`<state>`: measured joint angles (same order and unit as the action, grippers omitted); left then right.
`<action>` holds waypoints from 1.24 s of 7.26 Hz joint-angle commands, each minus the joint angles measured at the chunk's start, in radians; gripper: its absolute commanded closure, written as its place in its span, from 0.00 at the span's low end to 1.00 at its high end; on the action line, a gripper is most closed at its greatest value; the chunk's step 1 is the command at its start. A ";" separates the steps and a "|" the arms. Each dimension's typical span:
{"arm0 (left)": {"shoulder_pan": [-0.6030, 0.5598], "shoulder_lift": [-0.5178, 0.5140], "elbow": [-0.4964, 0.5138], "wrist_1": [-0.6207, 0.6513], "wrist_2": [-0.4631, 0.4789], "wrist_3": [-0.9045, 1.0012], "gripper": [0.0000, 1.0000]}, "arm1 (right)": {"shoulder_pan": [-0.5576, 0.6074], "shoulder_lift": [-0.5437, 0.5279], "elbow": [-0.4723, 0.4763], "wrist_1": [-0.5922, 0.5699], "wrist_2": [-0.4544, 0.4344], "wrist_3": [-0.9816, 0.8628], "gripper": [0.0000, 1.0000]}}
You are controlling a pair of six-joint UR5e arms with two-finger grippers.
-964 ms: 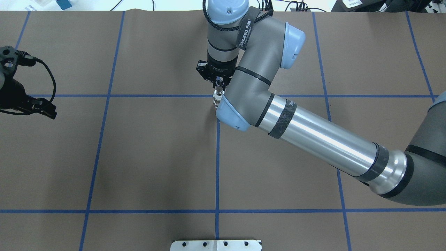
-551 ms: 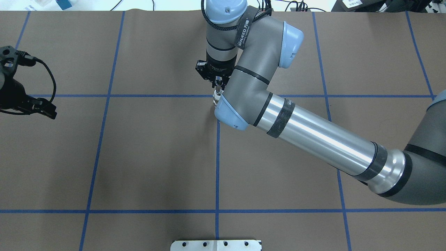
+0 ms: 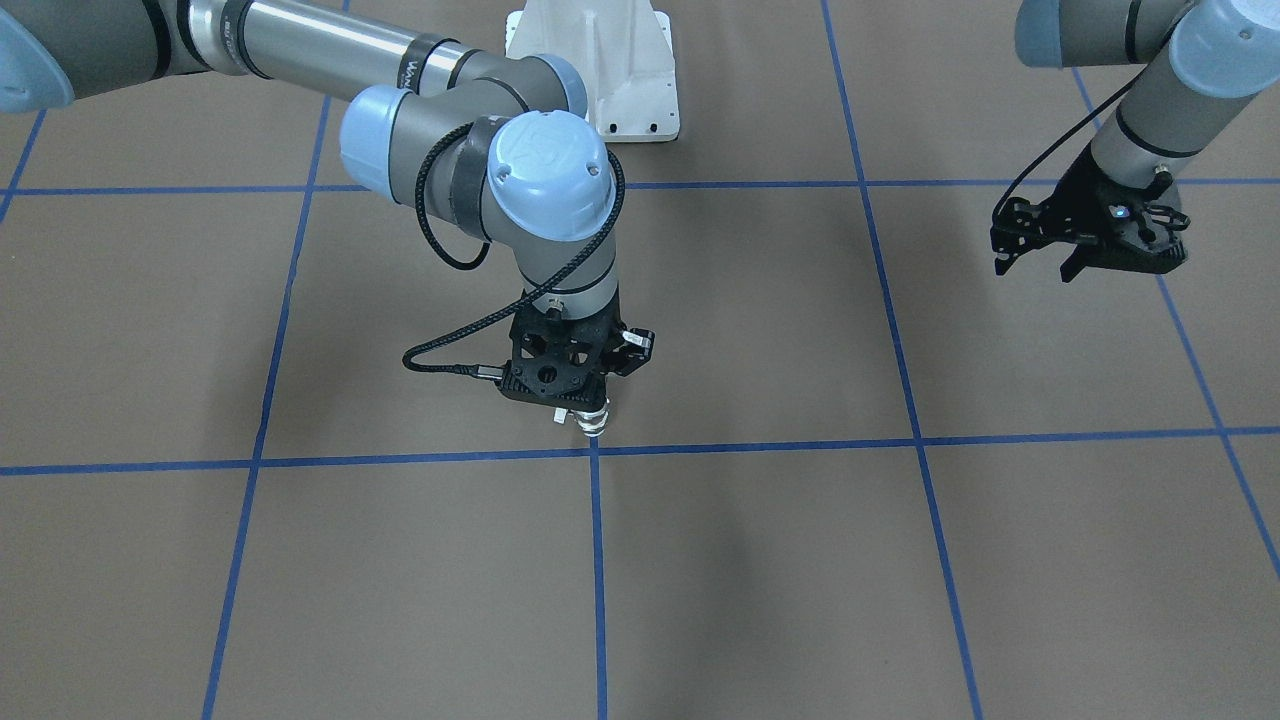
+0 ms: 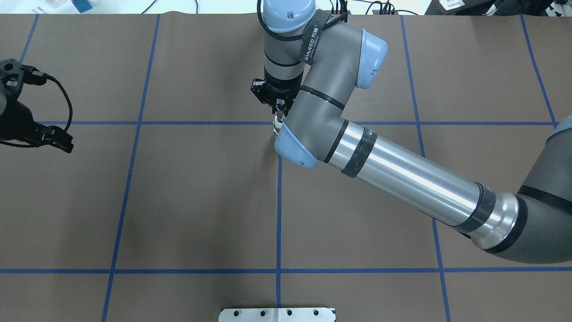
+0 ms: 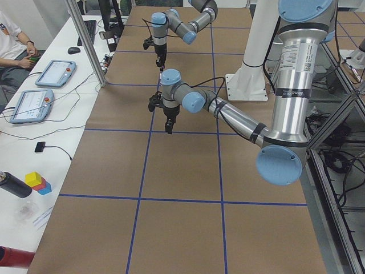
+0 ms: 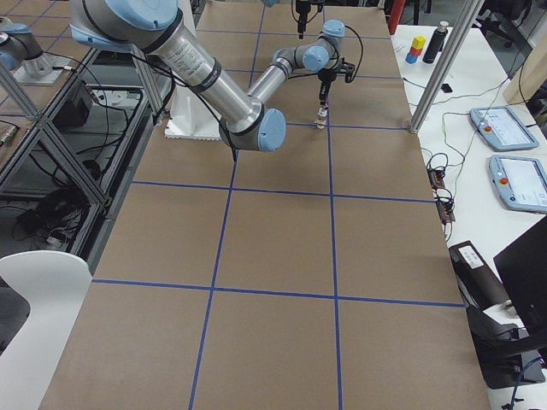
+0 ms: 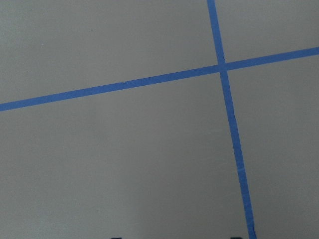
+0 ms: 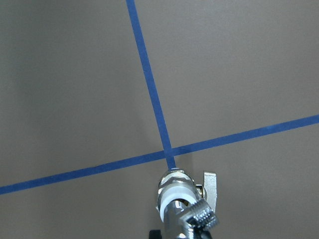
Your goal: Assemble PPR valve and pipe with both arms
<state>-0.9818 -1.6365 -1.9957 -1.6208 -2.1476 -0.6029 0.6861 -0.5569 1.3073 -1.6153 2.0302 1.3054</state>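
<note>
Gripping the small, stubby, white-ringed PPR valve (image 8: 175,195) from above in the black skeletal right gripper (image 3: 578,402), jaws closed on its upper part, long axis pointing down. Hanging it right over the crossing of the blue tape lines (image 8: 149,94) in the middle of the brown paper-covered table (image 4: 201,201), probably to use that cross as a known spot for setting down or for meeting the other arm. Impossible to judge contact with the paper: touching, or just above (seen from the front, just beside the tape, no clearer than that). Meanwhile, with the black left gripper (image 3: 1034,268) hovering well apart over the table's left side, fingers spread and nothing between them, seemingly out of the way and free for its share of the work.

Compact to look at: a white plastic ring at the lower end around a dull metal mouth, a silvery middle, a small pale lever (image 8: 210,181) sticking out to one side. Close against it, nearer the fingers, a glimpse of threaded chrome, most likely the tiny shiny chrome pipe (image 8: 202,216); joined or merely alongside, not to be told from here. Probably slippery on the metal and firmer on the plastic, so best held vertical to avoid twisting in the grip.
</note>
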 commanded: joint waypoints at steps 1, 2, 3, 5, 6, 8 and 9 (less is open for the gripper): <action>0.000 0.000 0.002 -0.001 0.000 0.000 0.22 | -0.002 0.000 -0.002 0.000 -0.002 0.000 1.00; 0.000 0.000 0.000 0.001 -0.002 0.000 0.21 | -0.002 0.000 -0.002 0.000 -0.004 0.000 1.00; 0.000 0.000 0.002 0.001 -0.002 0.000 0.21 | -0.002 0.000 -0.003 0.000 -0.004 -0.002 1.00; 0.000 0.000 0.000 0.001 -0.002 0.000 0.21 | -0.002 0.000 -0.008 0.000 -0.004 -0.002 1.00; 0.000 0.000 -0.002 0.001 -0.002 0.000 0.21 | -0.003 0.000 -0.013 0.012 -0.004 0.000 1.00; 0.000 0.000 -0.002 0.001 -0.002 0.000 0.21 | -0.005 0.000 -0.022 0.021 -0.005 0.000 1.00; 0.000 -0.002 -0.002 0.001 -0.002 0.000 0.21 | -0.005 0.000 -0.022 0.021 -0.005 -0.002 1.00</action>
<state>-0.9817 -1.6372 -1.9968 -1.6198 -2.1491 -0.6029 0.6816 -0.5569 1.2871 -1.5957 2.0251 1.3051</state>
